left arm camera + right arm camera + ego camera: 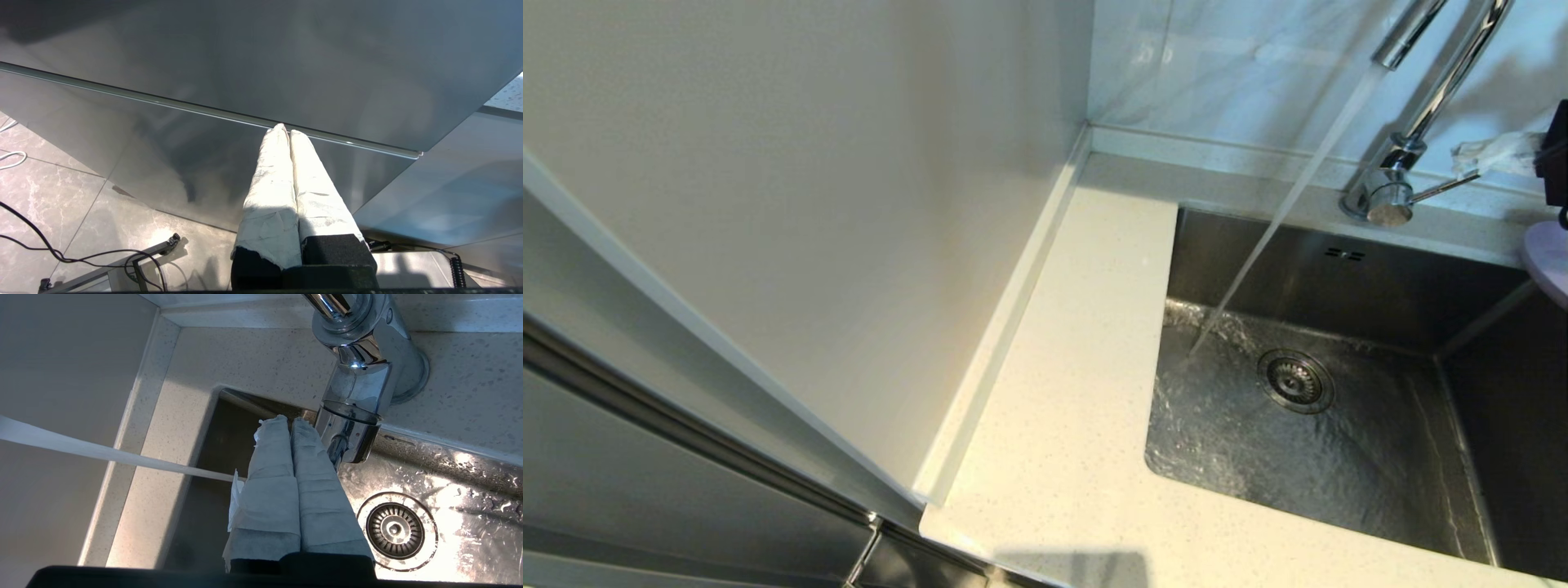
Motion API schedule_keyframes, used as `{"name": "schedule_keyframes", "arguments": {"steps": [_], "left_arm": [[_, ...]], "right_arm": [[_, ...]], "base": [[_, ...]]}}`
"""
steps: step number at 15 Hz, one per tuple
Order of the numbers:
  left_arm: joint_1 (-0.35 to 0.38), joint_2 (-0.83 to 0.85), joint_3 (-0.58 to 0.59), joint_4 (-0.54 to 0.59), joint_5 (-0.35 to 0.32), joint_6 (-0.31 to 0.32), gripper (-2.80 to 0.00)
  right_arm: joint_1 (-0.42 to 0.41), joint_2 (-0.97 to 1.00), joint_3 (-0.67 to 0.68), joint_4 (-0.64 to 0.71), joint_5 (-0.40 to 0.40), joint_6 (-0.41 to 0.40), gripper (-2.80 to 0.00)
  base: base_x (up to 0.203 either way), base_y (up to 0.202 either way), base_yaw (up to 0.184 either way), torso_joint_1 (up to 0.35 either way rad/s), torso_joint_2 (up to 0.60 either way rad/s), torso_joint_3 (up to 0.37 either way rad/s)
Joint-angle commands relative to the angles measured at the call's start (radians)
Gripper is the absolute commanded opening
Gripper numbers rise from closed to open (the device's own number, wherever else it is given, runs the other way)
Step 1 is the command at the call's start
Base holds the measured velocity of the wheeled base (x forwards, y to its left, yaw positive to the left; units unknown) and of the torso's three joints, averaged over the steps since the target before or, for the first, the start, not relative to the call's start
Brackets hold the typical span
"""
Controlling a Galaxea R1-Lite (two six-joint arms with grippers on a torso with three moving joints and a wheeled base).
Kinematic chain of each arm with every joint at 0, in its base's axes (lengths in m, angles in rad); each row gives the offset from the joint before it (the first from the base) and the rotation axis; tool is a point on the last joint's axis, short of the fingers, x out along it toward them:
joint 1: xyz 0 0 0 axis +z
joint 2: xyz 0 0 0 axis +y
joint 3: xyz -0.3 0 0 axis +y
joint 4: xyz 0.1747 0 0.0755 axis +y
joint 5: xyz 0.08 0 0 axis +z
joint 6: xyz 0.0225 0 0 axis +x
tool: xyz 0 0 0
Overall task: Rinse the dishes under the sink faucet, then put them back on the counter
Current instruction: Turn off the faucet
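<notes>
Our right gripper (291, 424), clenched on nothing, sits beside the faucet (1390, 192) lever at two o'clock from the drain strainer (1295, 380). The lilac plate (1547, 257) waits at the sink's (1339, 278) three o'clock edge. With water running, we risk slipping off the thin lever or knocking that plate into the basin.

I'm seeing the chrome gooseneck faucet (1401, 175) running, its stream slanting down into the steel sink (1347, 278) and spreading over the floor beside the round drain strainer (1295, 380). The cream speckled counter (1086, 343) is lying bare to the sink's left. A lilac plate (1547, 257) is peeking in at the right edge (only its rim showing).
</notes>
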Motion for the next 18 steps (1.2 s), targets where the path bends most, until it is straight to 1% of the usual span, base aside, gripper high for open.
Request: {"name": "schedule_keyframes", "arguments": {"steps": [1,3,5,6,8,10,12,13,14,16,18], "left_arm": [[0.000,0.000,0.000,0.000,0.000,-0.002,-2.80],[0.000,0.000,0.000,0.000,0.000,0.000,-2.80],[0.000,0.000,0.000,0.000,0.000,0.000,-2.80],[0.000,0.000,0.000,0.000,0.000,0.000,-2.80],[0.000,0.000,0.000,0.000,0.000,0.000,-2.80],[0.000,0.000,0.000,0.000,0.000,0.000,-2.80],[0.000,0.000,0.000,0.000,0.000,-0.001,-2.80],[0.000,0.000,0.000,0.000,0.000,0.000,-2.80],[0.000,0.000,0.000,0.000,0.000,0.000,-2.80],[0.000,0.000,0.000,0.000,0.000,-0.002,-2.80],[0.000,0.000,0.000,0.000,0.000,-0.002,-2.80]], "right_arm": [[-0.002,-0.003,0.000,-0.006,0.010,0.032,-2.80],[-0.008,-0.005,0.000,-0.053,0.057,0.090,-2.80],[-0.015,-0.008,0.000,-0.114,0.070,0.175,-2.80],[-0.014,-0.008,0.000,-0.117,0.086,0.188,-2.80],[-0.016,-0.005,0.002,-0.109,0.133,0.190,-2.80],[-0.016,0.001,0.002,-0.080,0.135,0.188,-2.80],[-0.017,0.007,0.002,-0.044,0.132,0.161,-2.80],[-0.018,0.010,0.002,-0.025,0.129,0.120,-2.80],[-0.020,0.010,0.002,0.007,0.125,0.049,-2.80],[-0.026,0.008,0.002,0.142,0.107,-0.129,-2.80],[-0.029,0.008,0.002,0.328,0.064,-0.318,-2.80]], "base": [[0.000,0.000,0.000,0.000,0.00,0.000],[0.000,0.000,0.000,0.000,0.00,0.000],[0.000,0.000,0.000,0.000,0.00,0.000],[0.000,0.000,0.000,0.000,0.00,0.000],[0.000,0.000,0.000,0.000,0.00,0.000],[0.000,0.000,0.000,0.000,0.00,0.000],[0.000,0.000,0.000,0.000,0.00,0.000],[0.000,0.000,0.000,0.000,0.00,0.000],[0.000,0.000,0.000,0.000,0.00,0.000],[0.000,0.000,0.000,0.000,0.00,0.000],[0.000,0.000,0.000,0.000,0.00,0.000]]}}
